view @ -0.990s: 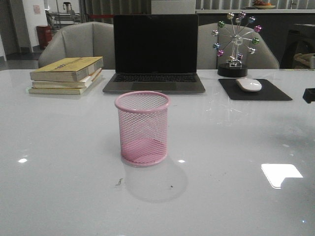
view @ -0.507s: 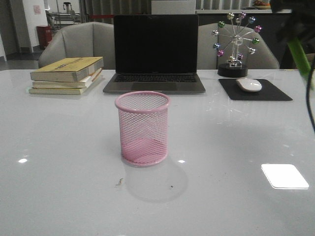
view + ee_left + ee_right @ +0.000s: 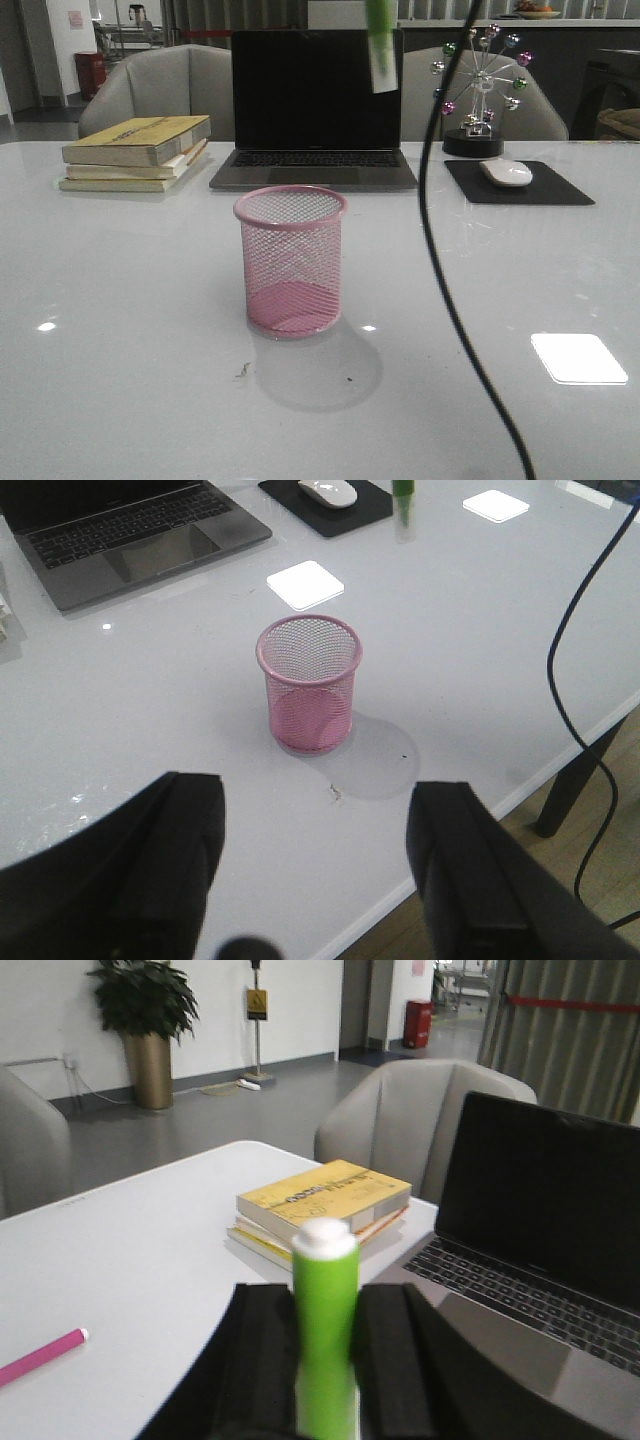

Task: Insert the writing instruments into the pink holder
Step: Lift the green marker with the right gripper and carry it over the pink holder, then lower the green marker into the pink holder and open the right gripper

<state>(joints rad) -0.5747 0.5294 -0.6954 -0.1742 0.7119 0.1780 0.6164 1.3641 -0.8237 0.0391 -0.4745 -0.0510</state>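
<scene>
The left pincer (image 3: 320, 880) hangs above the near table (image 3: 120, 400) edge with its two dark fingers (image 3: 170, 850) spread wide apart and nothing between them. Past that edge, in the left wrist view, bare floor shows and a black cable (image 3: 440, 260) loops down beside the table leg. The same cable crosses the front view from top to bottom, right of the pink holder (image 3: 291, 260).

The holder stands upright and empty near the middle of the table, with open white surface on all sides of it; the nearest things behind it are well apart. A few small specks lie on the table just in front of its base.

Above and behind the holder, the lime green marker (image 3: 380, 45) hangs upright at the top of the front view, its pale lower end in front of the laptop (image 3: 315, 110) screen. Half a second ago it was a blur at the far right edge; a second ago it was not visible. The right pincer (image 3: 325, 1360) is clamped on this marker, white tip up.

Far across the table lie a stack of books (image 3: 135, 152), a white mouse (image 3: 506, 172) on its black pad, and a bead ornament (image 3: 480, 90). The magenta pink marker (image 3: 40, 1357) lies flat on the table, seen only in the right wrist view.
</scene>
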